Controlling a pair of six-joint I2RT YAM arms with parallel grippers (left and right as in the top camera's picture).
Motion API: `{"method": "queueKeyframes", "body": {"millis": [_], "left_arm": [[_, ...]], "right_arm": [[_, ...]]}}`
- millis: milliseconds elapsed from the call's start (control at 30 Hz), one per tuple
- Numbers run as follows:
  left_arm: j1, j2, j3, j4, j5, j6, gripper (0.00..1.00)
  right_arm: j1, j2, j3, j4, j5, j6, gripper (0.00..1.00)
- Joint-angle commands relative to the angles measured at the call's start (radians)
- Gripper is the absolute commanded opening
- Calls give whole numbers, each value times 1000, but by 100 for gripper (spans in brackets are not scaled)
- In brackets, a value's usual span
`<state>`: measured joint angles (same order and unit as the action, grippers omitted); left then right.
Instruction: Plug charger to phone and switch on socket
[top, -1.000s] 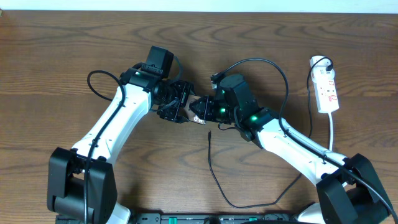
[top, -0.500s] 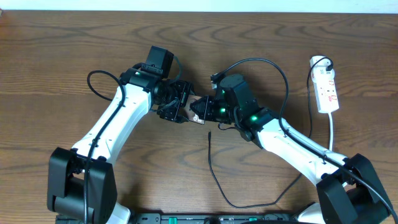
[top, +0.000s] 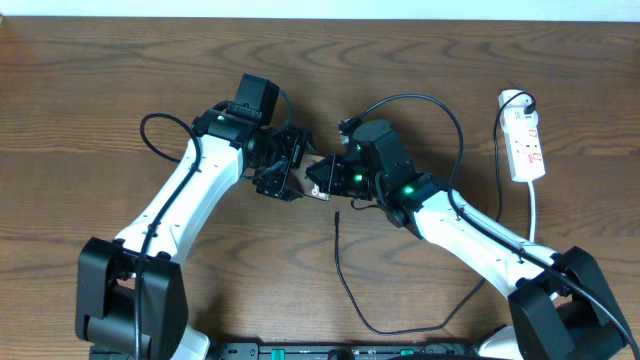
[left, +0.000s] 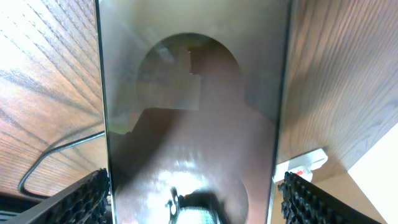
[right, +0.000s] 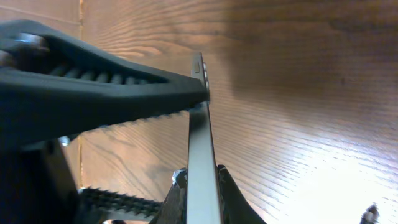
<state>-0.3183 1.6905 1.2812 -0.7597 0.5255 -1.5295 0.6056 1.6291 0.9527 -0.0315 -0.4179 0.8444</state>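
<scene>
Fingers (left: 93, 194) of the left gripper (top: 283, 170) are opening around the phone (left: 193, 124). In the left wrist view one ribbed black finger sits at each long edge of the handset, and the glossy brownish screen fills the space between them. The screen shows reflections only; no text can be read on it.

Right gripper (top: 325, 178): the right wrist view shows the phone edge-on as a thin upright strip. Dark fingers (right: 233, 199) are closed against both faces at the bottom of the frame, so this gripper is grasping the phone. A larger ribbed black finger reaches in from the left and touches the phone's upper end. It belongs to the left gripper.

Phone position: held off the bench (top: 100, 80) between the two grippers, near the middle of the overhead view. From above, only a small part of it shows between them.

Charger (top: 341, 265): lies on the bench, not in either gripper. Its slim tip points up toward the grippers and stops just below them, apart from the phone. The thin black cable runs down toward the near edge, curves right and passes under the right arm.

Socket (top: 526, 145): white power strip with red marks, lying flat near the right edge of the bench, well apart from both grippers. A black plug sits at its far end, and its white cord trails down from the near end. Switch position is too small to read.
</scene>
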Motion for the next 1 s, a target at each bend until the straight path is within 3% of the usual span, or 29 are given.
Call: {"method": "queueKeyframes", "body": {"millis": [0, 200, 467, 633, 800, 967], "left_arm": [[-4, -23, -1, -9, 16, 15, 86], [14, -24, -1, -9, 30, 151, 86], [85, -60, 0, -2, 159, 407, 87], [128, -122, -1, 78, 255, 589, 87], [164, -179, -1, 125, 261, 594, 87], [203, -196, -1, 208, 361, 612, 87]], "right_arm": [[-2, 1, 15, 10, -1, -15, 1], [-38, 1, 15, 9, -50, -15, 1], [-129, 1, 15, -26, -90, -37, 1], [-202, 1, 15, -32, -144, -35, 1], [-293, 0, 15, -31, -174, 162, 1], [-408, 0, 15, 21, -232, 497, 1]]}}
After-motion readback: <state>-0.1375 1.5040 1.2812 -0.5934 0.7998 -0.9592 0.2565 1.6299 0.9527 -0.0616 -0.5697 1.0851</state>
